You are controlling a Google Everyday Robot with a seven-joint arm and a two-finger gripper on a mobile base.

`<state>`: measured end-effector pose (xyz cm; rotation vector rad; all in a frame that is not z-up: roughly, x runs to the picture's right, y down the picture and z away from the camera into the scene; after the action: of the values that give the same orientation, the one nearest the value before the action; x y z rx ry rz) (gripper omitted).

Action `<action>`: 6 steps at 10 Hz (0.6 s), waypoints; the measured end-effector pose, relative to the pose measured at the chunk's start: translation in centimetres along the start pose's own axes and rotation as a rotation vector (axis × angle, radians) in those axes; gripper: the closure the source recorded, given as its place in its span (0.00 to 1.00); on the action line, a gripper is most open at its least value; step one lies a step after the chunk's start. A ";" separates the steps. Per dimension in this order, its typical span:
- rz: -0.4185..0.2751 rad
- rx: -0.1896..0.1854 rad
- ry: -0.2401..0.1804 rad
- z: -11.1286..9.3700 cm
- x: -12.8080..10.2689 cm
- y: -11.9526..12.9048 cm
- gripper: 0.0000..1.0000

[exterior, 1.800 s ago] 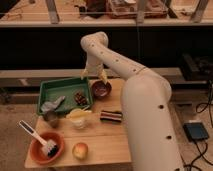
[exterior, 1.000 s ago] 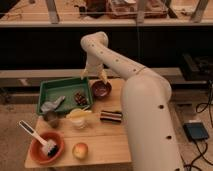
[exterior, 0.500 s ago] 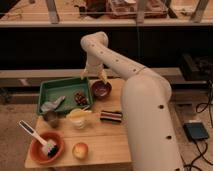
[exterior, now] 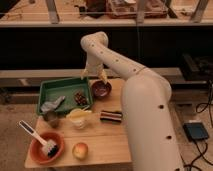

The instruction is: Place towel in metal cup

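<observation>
A crumpled grey towel (exterior: 53, 104) lies at the front left of the green tray (exterior: 62, 86). Its lower end hangs at the metal cup (exterior: 51, 119), which stands on the table just in front of the tray. My gripper (exterior: 94, 76) hangs from the white arm at the back of the table, above the tray's right rear corner and the dark bowl (exterior: 101, 89). It is open and empty, well apart from the towel and the cup.
Dark snacks (exterior: 80, 97) lie in the tray's right side. A pale cup with a yellow item (exterior: 79, 118), a dark packet (exterior: 111, 116), an apple (exterior: 80, 150) and an orange bowl (exterior: 39, 149) holding a white brush (exterior: 33, 133) are on the wooden table (exterior: 107, 145). My arm's bulk covers the table's right side.
</observation>
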<state>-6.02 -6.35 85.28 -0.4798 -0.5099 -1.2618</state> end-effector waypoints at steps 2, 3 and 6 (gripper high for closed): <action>0.000 0.000 0.000 0.0 0.0 0.0 0.20; 0.000 0.000 0.000 0.0 0.0 0.0 0.20; -0.018 0.016 0.002 -0.1 -0.4 -0.4 0.20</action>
<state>-6.45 -6.21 85.01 -0.4609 -0.5232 -1.2742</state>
